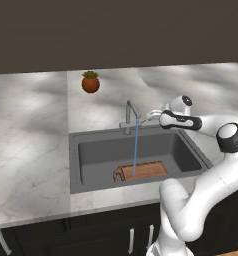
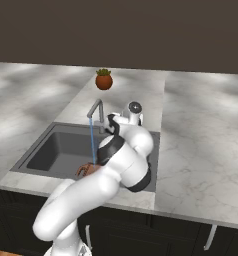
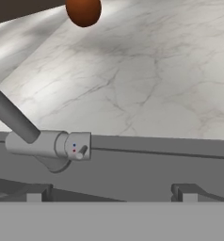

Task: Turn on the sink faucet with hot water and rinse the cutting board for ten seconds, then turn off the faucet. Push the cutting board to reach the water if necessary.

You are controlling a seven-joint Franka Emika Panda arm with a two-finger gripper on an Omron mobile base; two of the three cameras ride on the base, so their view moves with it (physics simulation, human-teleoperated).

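A: As the sink (image 1: 80, 150) is read from its near wall, where is the board (image 1: 141, 171) placed?

B: It is laid flat on the basin floor toward the front, loop handle to the left, and the water (image 1: 136, 147) is seen landing on it. A stiff, light slab is judged, likely slick when wet; it is best pushed by an edge, not pinched.

A: How is the gripper (image 3: 111, 192) held?

B: Its fingertips (image 3: 185, 191) are spread wide, with nothing between them. It is poised just beside the faucet (image 1: 130, 116), whose small lever (image 3: 80, 151) is seen just ahead in the hand view.

A: What is shown beyond?

B: The marble counter (image 1: 31, 130) is shown, with a potted plant (image 1: 90, 81) well behind the faucet.
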